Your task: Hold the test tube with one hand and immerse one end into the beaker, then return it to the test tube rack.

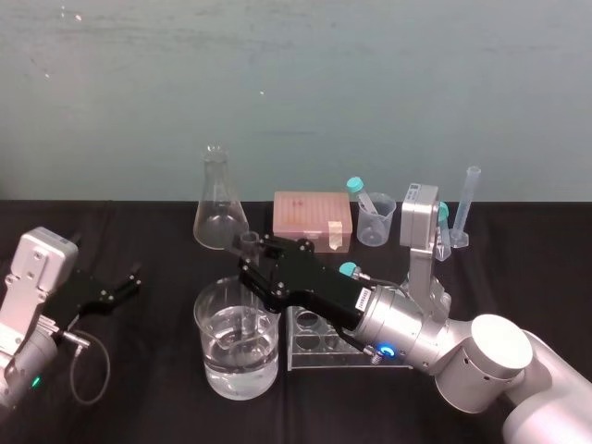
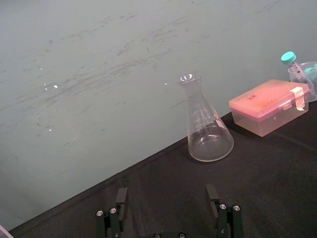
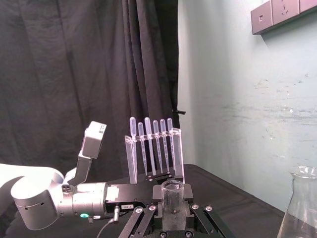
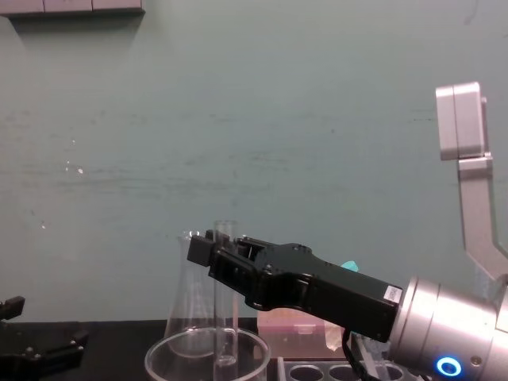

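**Operator:** Which step is in hand?

**Manual:** The immersion step. Your right gripper (image 1: 252,266) is clamped on the test tube (image 1: 248,242) near its open upper end and holds it upright inside the beaker (image 1: 205,356). In the chest view the tube's round bottom sits below the beaker's rim. From the head view, the tip appears to be at or just under the water (image 1: 239,365). How deep it reaches cannot be told.

**Operator:** And the other arm?

**Manual:** Your left gripper (image 2: 167,198) rests low over the table (image 1: 148,388) on your left. Its jaws are apart and hold nothing, and it is well apart from the beaker. It needs no action.

**Operator:** What does the next move call for?

**Manual:** Proceed as follows:

1. Confirm that the tip is wetted. If it is not, lower the tube a little, keeping it vertical and off the glass wall.
2. Lift straight up until the round bottom clears the rim.
3. Carry the tube right to the test tube rack (image 1: 314,344), which stands just beside the beaker.
4. Centre the tube over an empty hole, keeping away from the teal-capped tube (image 1: 349,269) that stands at the rack.
5. Lower the tube until the rack supports it, and only then part the jaws.
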